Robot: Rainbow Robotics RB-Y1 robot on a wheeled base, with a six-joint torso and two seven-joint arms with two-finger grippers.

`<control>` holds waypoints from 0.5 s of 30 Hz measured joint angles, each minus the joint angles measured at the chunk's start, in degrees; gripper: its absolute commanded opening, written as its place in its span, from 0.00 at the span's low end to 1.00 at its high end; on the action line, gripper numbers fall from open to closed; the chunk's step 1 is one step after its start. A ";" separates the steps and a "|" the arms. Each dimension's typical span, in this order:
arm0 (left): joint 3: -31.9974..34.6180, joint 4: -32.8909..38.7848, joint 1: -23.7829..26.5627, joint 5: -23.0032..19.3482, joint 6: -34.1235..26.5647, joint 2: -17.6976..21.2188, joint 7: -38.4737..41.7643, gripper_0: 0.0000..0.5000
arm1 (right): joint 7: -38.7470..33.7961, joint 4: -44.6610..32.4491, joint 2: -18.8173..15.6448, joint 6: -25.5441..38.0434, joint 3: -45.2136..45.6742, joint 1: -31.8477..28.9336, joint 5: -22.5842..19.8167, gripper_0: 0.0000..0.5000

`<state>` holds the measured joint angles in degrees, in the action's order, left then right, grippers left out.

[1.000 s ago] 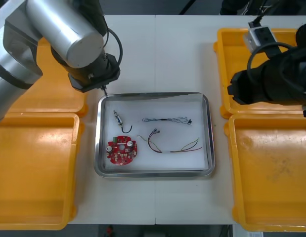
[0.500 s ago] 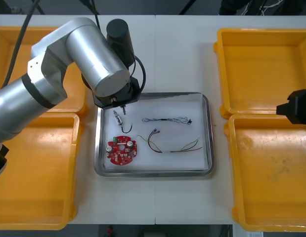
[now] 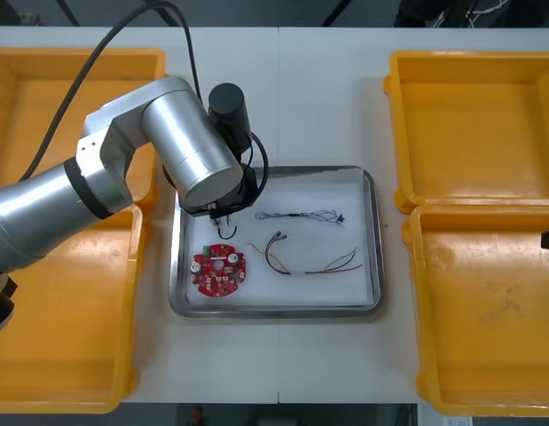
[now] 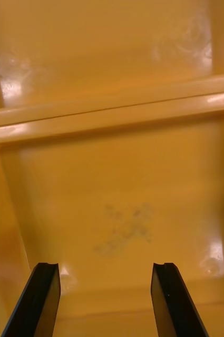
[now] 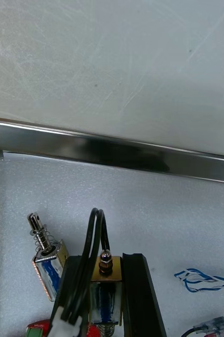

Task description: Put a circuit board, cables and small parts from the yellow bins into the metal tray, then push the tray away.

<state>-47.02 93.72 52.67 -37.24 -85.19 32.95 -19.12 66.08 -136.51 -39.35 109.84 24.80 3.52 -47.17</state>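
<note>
My left gripper (image 3: pixel 227 202) hangs low over the far left corner of the metal tray (image 3: pixel 374 240). In the left wrist view it (image 5: pixel 105 297) is shut on a small metal part (image 5: pixel 105 268) that carries a looped black cable (image 5: pixel 90 242). A second small metal part (image 5: pixel 46 258) with a spring lies just beside the fingers. The tray also holds a round red circuit board (image 3: pixel 218 272), a blue and white cable (image 3: pixel 301 216) and a red and yellow cable (image 3: pixel 314 260). My right gripper (image 4: pixel 106 300) stands open above a yellow bin floor (image 4: pixel 122 210).
Two yellow bins (image 3: pixel 52 302) flank the tray on the left and two yellow bins (image 3: pixel 478 311) on the right. The tray's shiny far rim (image 5: pixel 117 150) runs just beyond my left fingers, with bare table (image 3: pixel 301 98) past it.
My left arm has swung in and down over the tray's far left corner. The right arm has pulled back to the right edge of the front view.
</note>
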 measured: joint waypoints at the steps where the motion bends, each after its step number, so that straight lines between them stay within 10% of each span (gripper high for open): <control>1: 0.00 0.00 0.00 0.06 0.07 -0.13 0.00 0.35 | -0.01 0.00 0.00 0.00 0.20 -0.44 -0.02 1.00; 2: 0.00 -0.03 0.00 0.12 0.23 -0.25 0.00 0.68 | -0.03 -0.01 -0.01 0.00 0.39 -0.89 -0.04 1.00; 4: 0.00 -0.04 0.00 0.26 0.53 -0.53 0.00 1.00 | -0.05 -0.02 -0.05 0.00 0.82 -1.75 -0.11 1.00; 15: 0.00 -0.05 0.00 1.17 0.98 -1.43 0.00 1.00 | -0.55 -0.02 -0.13 0.00 1.63 -3.32 -0.58 1.00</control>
<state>-47.02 93.67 52.67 -36.07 -84.20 31.53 -19.12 65.53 -136.53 -39.47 109.84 26.44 0.20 -47.74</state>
